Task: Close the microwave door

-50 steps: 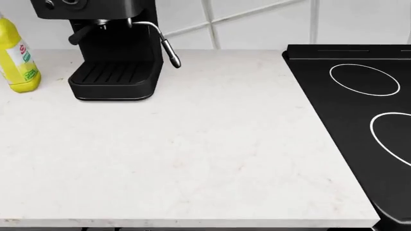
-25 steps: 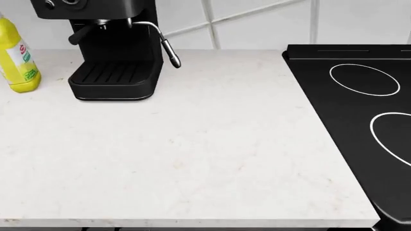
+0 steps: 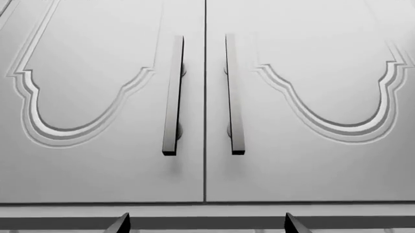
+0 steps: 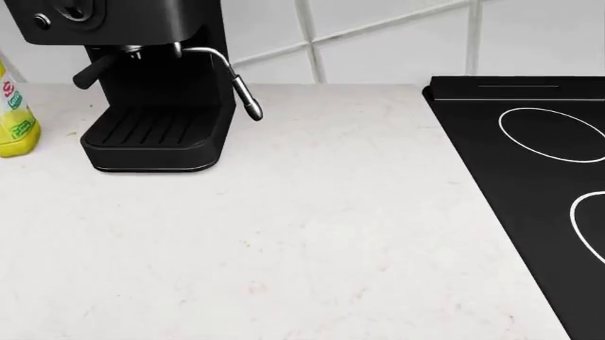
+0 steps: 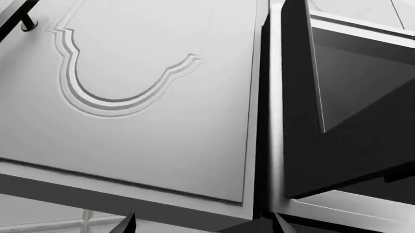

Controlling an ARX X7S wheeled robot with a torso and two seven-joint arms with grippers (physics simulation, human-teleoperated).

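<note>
yellow bottle (image 4: 13,117), label print too small to read

Left gripper (image 3: 204,225): only two dark fingertips (image 3: 120,224) show, at the edge of the left wrist view. They stand well apart with an empty gap between them; jaws spread, nothing held, nothing touching either tip.

Right gripper (image 5: 202,224): likewise two dark fingertips (image 5: 126,224) at the edge of the right wrist view, set well apart, with nothing between them and no contact.

Arms, wrists: neither arm, wrist nor gripper appears in the head view. Pose of the arm links cannot be told from the wrist views; only the tips show.
</note>
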